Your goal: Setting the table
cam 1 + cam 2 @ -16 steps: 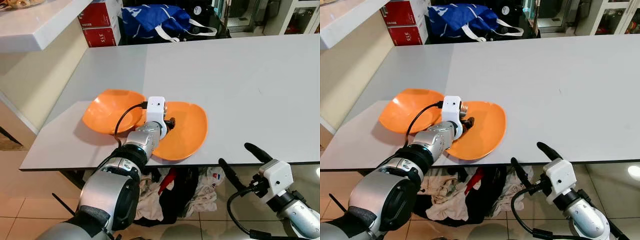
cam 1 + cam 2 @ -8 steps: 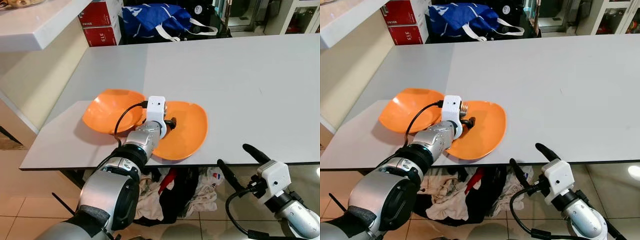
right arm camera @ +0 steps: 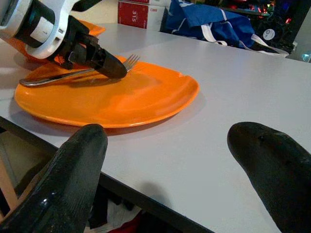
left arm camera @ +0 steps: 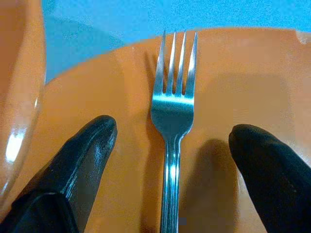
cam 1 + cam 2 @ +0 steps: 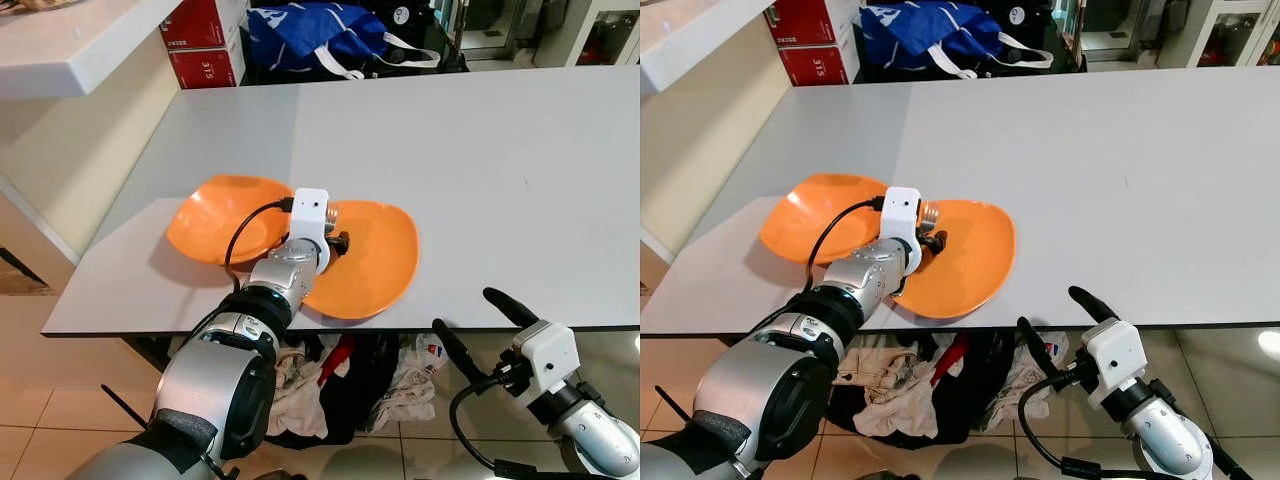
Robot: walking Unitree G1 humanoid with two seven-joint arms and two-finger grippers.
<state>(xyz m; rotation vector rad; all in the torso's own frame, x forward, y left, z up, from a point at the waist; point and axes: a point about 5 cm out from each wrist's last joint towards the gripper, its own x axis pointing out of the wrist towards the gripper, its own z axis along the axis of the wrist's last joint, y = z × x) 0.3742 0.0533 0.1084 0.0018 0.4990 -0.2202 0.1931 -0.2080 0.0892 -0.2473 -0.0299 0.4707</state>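
At the left side of the grey table (image 5: pixel 480 150) there is an orange bowl (image 5: pixel 215 215), and its rim touches or slightly overlaps the orange plate (image 5: pixel 375 260) just beside it. The left gripper (image 4: pixel 172 141) is low over the plate. Its two black fingers (image 4: pixel 85 155) are wide apart, and the fork (image 4: pixel 172 116) lies flat on the plate in the gap between them. The fingers do not hold it; there is free plate on both sides of the handle.

I think the risk is this: the fork is thin and lies flat on a smooth plate. If the fingers close a little too high, they can slip over the handle. If one finger arrives first, it can push the fork sideways or turn it. The plate stands close to the near edge of the table, so a strong push could also move the plate toward this edge.

The long axis of the fork goes along the line of the gripper. The tines point away from the wrist, toward the far part of the table, and the handle comes back under the wrist.

More to the right, the right gripper (image 5: pixel 485 325) is held level at the near table edge, above table height, wide open and empty.
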